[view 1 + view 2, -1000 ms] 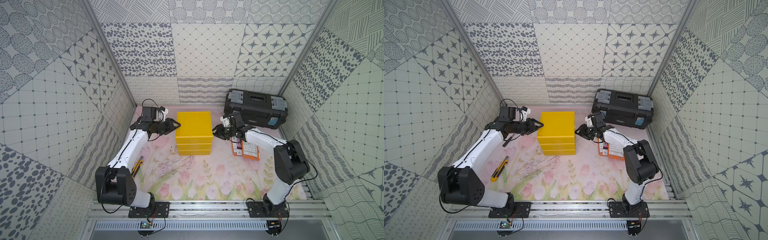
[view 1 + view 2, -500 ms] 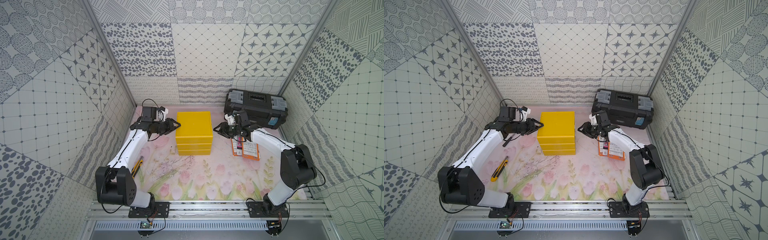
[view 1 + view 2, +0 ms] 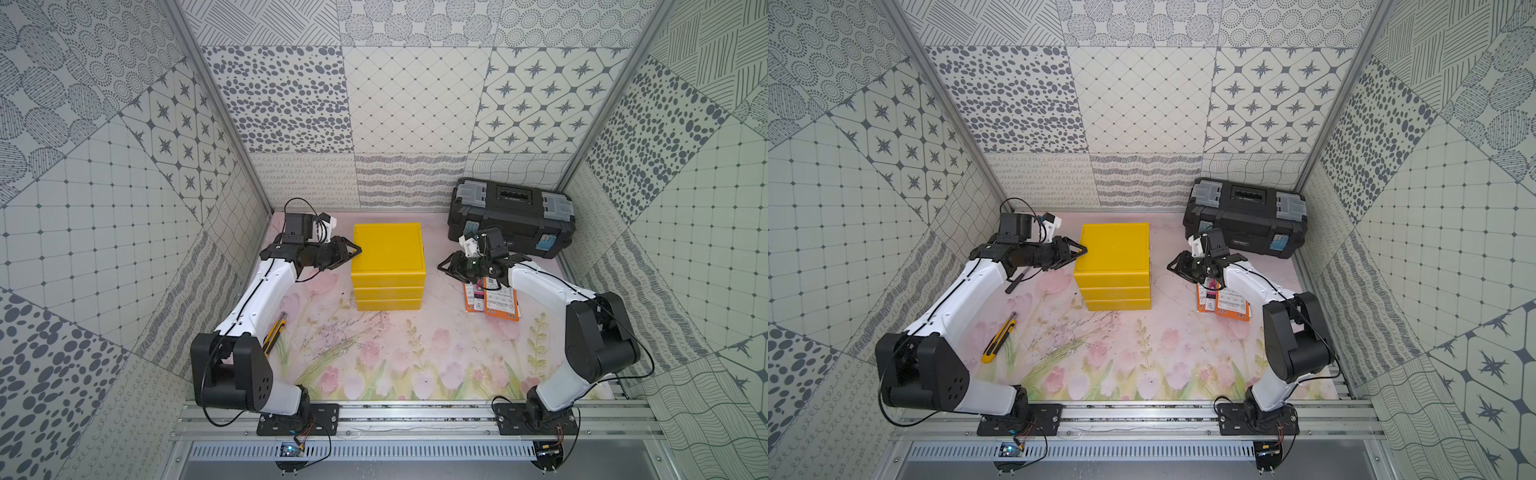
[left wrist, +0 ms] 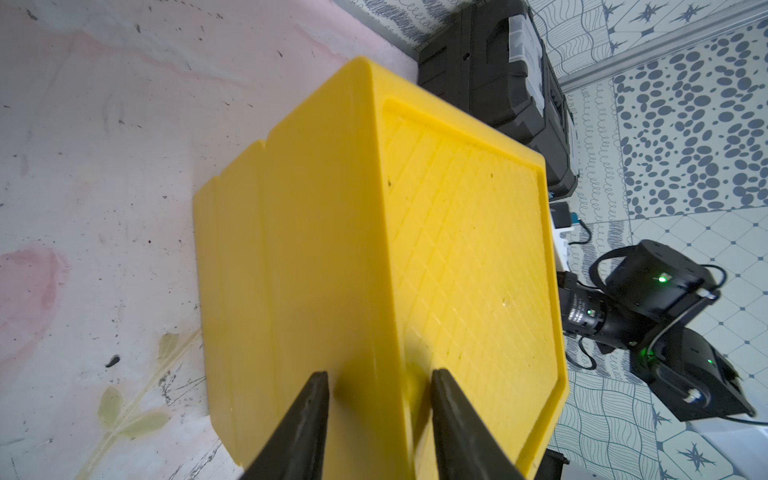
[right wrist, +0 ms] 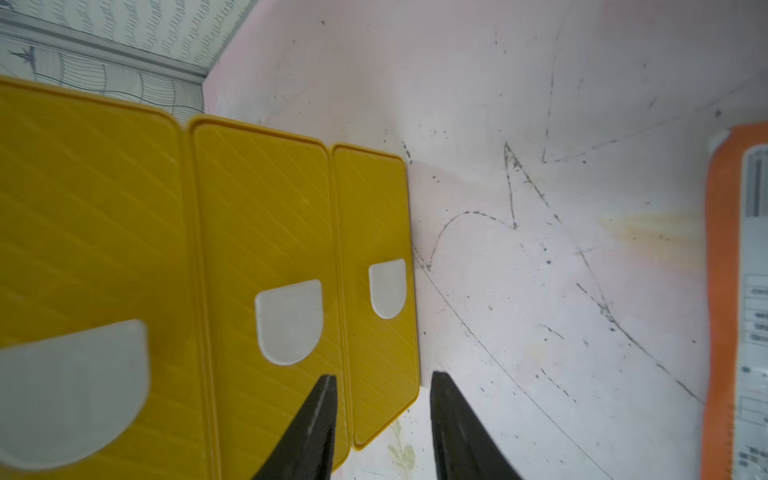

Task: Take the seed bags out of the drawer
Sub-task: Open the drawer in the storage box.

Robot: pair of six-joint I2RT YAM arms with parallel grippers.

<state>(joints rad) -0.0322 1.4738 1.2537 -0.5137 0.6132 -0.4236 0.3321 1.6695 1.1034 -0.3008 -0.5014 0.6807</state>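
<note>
The yellow three-drawer cube [image 3: 388, 257] stands mid-mat with every drawer shut. The drawer fronts [image 5: 291, 257] with white half-oval notches face my right gripper. Two orange-edged seed bags [image 3: 500, 303] [image 3: 1233, 305] lie flat on the mat under my right forearm, and one edge [image 5: 715, 291] shows in the right wrist view. My left gripper [image 3: 357, 249] [image 4: 378, 374] rests against the cube's top left edge, its jaws slightly apart astride that edge. My right gripper [image 3: 440, 266] [image 5: 382, 376] hovers open a short way from the lowest drawer front, holding nothing.
A black toolbox [image 3: 511, 224] with grey latches stands at the back right, close behind my right wrist. A yellow utility knife [image 3: 998, 338] and a dark stick-like tool [image 3: 1017, 280] lie on the mat by my left arm. The twigs [image 3: 345, 332] before the cube are printed on the mat.
My right arm has shifted a little to the right, drawing its gripper slightly back from the drawer fronts. The left arm and the cube have not moved.
</note>
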